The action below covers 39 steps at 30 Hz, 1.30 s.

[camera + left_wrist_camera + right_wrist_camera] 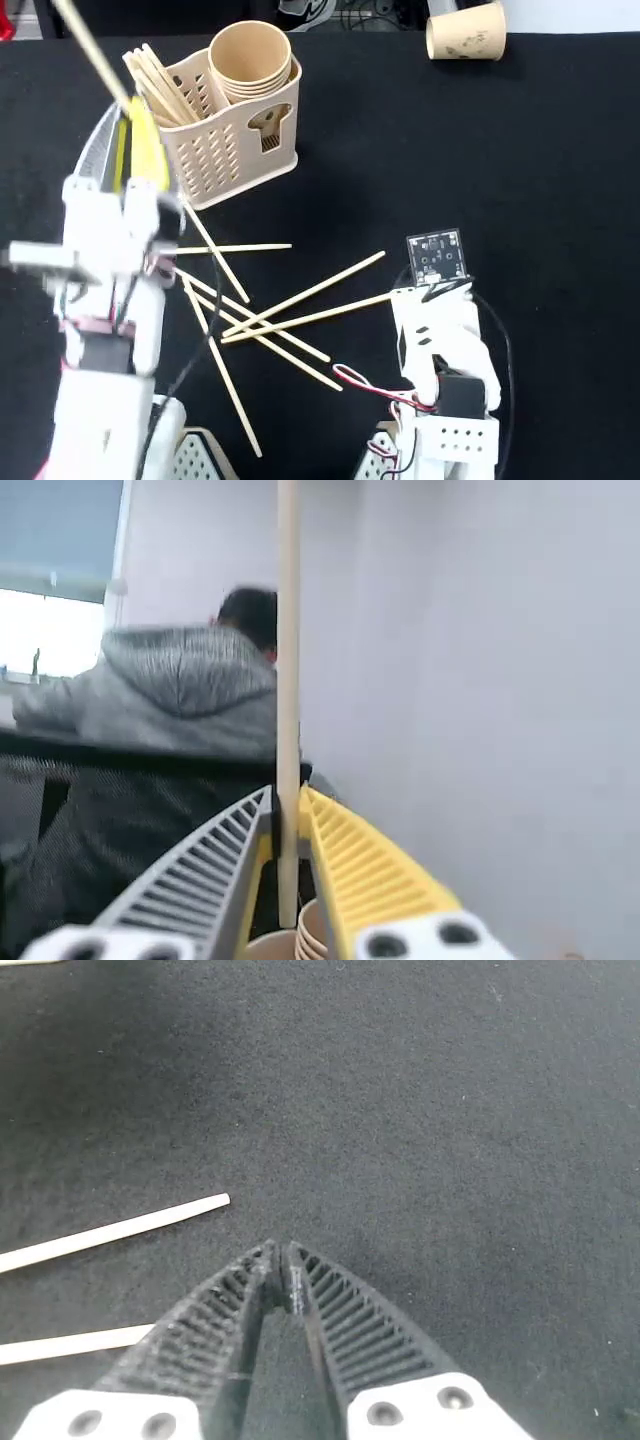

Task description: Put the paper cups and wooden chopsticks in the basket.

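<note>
Left claw (287,796), one pale grey ribbed finger and one yellow, is pinched on a long pale wooden chopstick (288,630) that pokes well past the tips. From overhead the claw sits up off the table, right beside the beige perforated plastic basket (235,140). The stick's lower end looks like it's at the claw, not over the stacked tan paper cups (250,55) in the basket, though that bit is blurry. A bunch of chopsticks (160,85) already leans in the compartment next to the cups. Right claw (280,1256), black ribbed fingers, is pressed together on nothing, low over the black cloth table (450,150), with the ends of loose chopsticks (290,310) just beside it. One more paper cup (465,32) lies on its side at the far edge.
</note>
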### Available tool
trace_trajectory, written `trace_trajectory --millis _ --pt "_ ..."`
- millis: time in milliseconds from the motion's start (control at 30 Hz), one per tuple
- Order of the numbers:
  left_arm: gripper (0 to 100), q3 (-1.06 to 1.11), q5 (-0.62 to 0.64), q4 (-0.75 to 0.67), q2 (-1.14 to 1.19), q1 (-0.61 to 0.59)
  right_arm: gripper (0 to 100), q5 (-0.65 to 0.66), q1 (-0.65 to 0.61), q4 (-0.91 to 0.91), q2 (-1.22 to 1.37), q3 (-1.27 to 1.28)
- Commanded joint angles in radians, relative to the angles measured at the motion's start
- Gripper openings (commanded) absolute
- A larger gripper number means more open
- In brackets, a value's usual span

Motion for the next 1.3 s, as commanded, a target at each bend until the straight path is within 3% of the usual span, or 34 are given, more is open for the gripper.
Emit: trace_trajectory --millis 0,233,600,933,1000,1267 --pt "3 -0.252 0.089 -0.058 0.408 -0.022 1.5 0.008 0.011 -0.002 -0.07 -0.004" --pt "3 -0.47 0.104 -0.06 0.766 -0.022 1.5 0.008 0.011 -0.003 -0.071 -0.004" --pt "3 -0.533 0.106 -0.095 0.97 -0.074 1.5 0.008 0.012 -0.015 -0.07 -0.005" --pt "3 -0.39 0.097 -0.11 0.884 -0.013 1.5 0.008 0.014 -0.015 -0.07 -0.005" --pt "7 -0.36 0.064 -0.104 0.848 -0.008 1.5 0.008 0.014 -0.015 -0.07 -0.005" --pt "12 -0.349 0.048 0.031 0.763 -0.001 1.5 0.008 0.014 -0.014 -0.07 -0.005"
